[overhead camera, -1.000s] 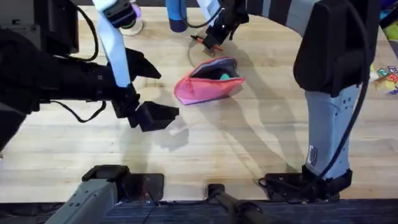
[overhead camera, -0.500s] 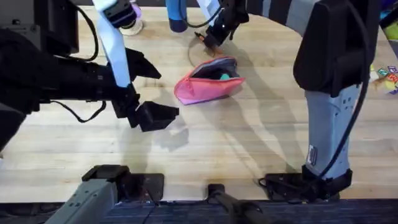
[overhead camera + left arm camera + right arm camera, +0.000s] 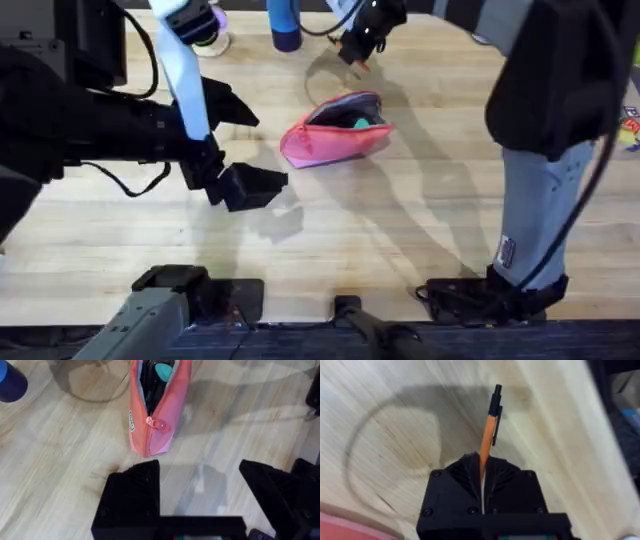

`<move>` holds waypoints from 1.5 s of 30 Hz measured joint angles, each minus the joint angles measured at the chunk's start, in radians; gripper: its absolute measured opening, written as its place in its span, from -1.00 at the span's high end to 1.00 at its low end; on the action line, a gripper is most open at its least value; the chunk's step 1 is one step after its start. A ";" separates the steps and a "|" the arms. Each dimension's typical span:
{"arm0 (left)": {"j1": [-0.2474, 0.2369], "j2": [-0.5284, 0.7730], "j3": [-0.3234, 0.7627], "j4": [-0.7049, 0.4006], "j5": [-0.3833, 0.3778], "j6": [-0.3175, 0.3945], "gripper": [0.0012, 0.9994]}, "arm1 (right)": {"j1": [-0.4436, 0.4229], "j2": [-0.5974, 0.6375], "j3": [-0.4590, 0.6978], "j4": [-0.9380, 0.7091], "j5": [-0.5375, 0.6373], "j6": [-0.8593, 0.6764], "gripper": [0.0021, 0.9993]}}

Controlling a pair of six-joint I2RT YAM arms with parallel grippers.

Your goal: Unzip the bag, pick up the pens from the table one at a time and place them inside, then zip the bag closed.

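Orange pen (image 3: 487,435) pinched tight in the right gripper (image 3: 481,467), up over the far side of the table (image 3: 400,230). Pink bag (image 3: 335,128) lying unzipped mid-table, gaping. Left gripper (image 3: 200,485) wide open, empty, near the bag's end.

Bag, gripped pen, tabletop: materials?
Bag: soft pink fabric, matte; it sags and creases, with a zipper along its open top.
Pen: smooth orange barrel with black clip, probably plastic.
Table: light wood planks with visible grain, low sheen.
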 joint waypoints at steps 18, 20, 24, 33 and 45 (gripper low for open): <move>0.000 0.000 0.000 0.000 0.000 0.000 -0.99 | 0.000 -0.257 0.000 -0.365 -0.038 -0.349 0.94; 0.000 0.000 0.000 0.000 0.000 0.000 -0.99 | 0.000 -0.292 0.000 -0.422 -0.054 -0.412 0.94; 0.000 0.000 0.000 -0.001 0.000 0.000 -0.99 | 0.000 -0.353 0.000 -0.529 -0.083 -0.519 0.94; 0.000 0.000 0.000 -0.001 0.000 -0.001 -0.99 | 0.020 -0.392 0.000 -0.747 -0.127 -0.739 0.94; 0.000 0.000 0.000 -0.001 0.000 -0.001 -0.99 | 0.082 -0.386 0.000 -0.763 -0.145 -0.875 0.94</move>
